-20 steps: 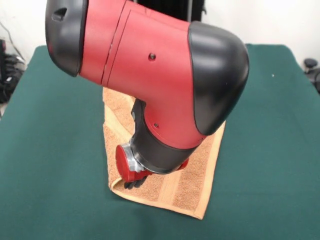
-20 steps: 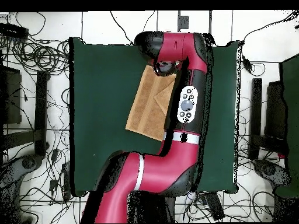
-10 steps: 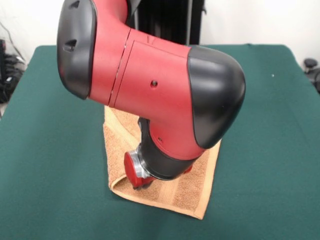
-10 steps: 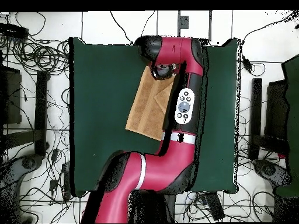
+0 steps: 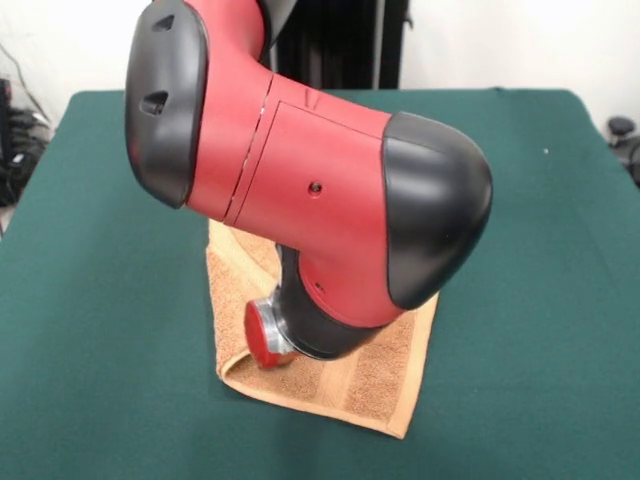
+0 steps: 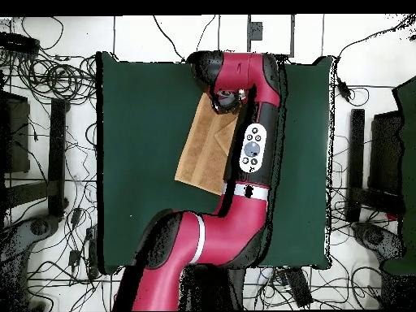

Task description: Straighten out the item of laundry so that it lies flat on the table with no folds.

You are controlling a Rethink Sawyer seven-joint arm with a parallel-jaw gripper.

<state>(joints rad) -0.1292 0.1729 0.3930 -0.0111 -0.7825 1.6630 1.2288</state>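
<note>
1. One golden-tan towel [image 5: 385, 375] lies on the green table [image 5: 100, 300] under the arm; you can see a corner folded over on it, a diagonal crease in the overhead view [image 6: 213, 138], so it is not flat.
2. Against a second ago, the towel sits where it was, while the arm [image 5: 310, 200] has shifted and now hides more of the cloth.
3. You will find the gripper [image 5: 272, 358] pressed low at the towel's lower left part; its dark tips, visible earlier, are now hidden, so you cannot tell whether they are apart or together.
</note>
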